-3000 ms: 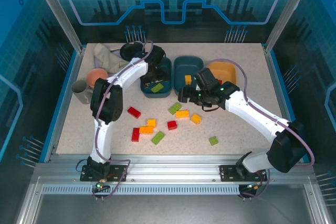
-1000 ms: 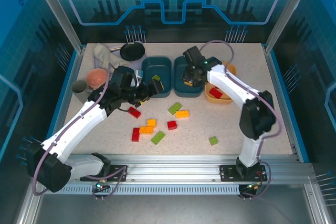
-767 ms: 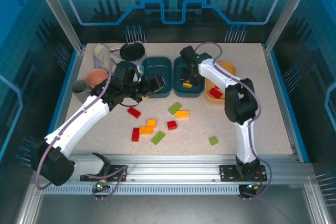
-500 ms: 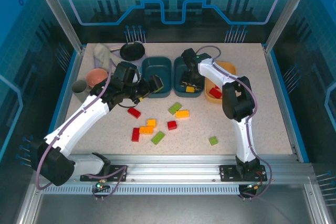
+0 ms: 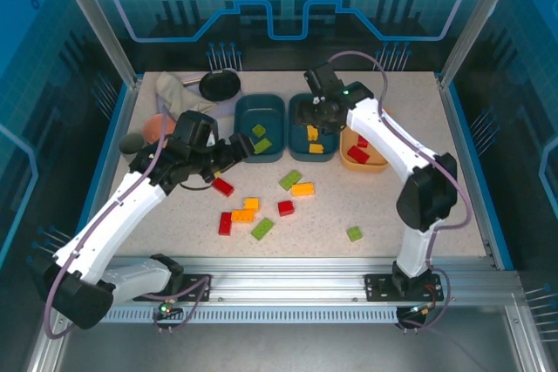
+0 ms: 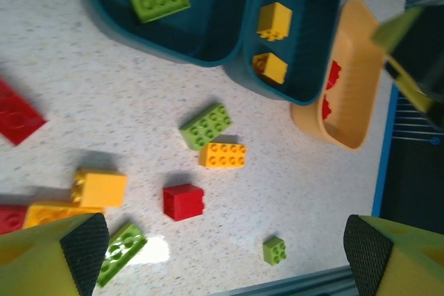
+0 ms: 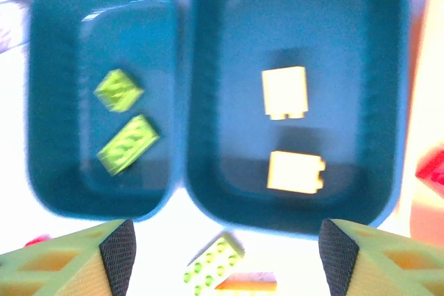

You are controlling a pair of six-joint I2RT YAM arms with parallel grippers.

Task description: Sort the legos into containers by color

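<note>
My right gripper (image 5: 310, 117) (image 7: 229, 258) hangs open over the middle dark teal tub (image 5: 299, 104), where two yellow bricks (image 7: 284, 93) (image 7: 295, 171) lie. The left teal tub (image 5: 241, 119) holds two green bricks (image 7: 118, 90). Red bricks (image 5: 357, 154) lie in the yellow-orange tub (image 5: 378, 165). My left gripper (image 5: 234, 152) (image 6: 225, 254) is open and empty just in front of the left tub. Under it, loose on the table, lie a red brick (image 6: 183, 202), a yellow one (image 6: 222, 154) and green ones (image 6: 205, 125) (image 6: 274, 249).
More loose bricks lie near the front left: red (image 5: 222, 186), yellow-orange (image 5: 244, 210), red (image 5: 225, 223), green (image 5: 261, 228). A pink bowl (image 5: 157, 125), a grey cup (image 5: 132, 142), a cloth (image 5: 174, 91) and a black pan (image 5: 220, 84) crowd the back left corner.
My right gripper has moved over the middle teal tub, and a second yellow brick now lies there. My left arm has drawn back from the left tub, still open.
</note>
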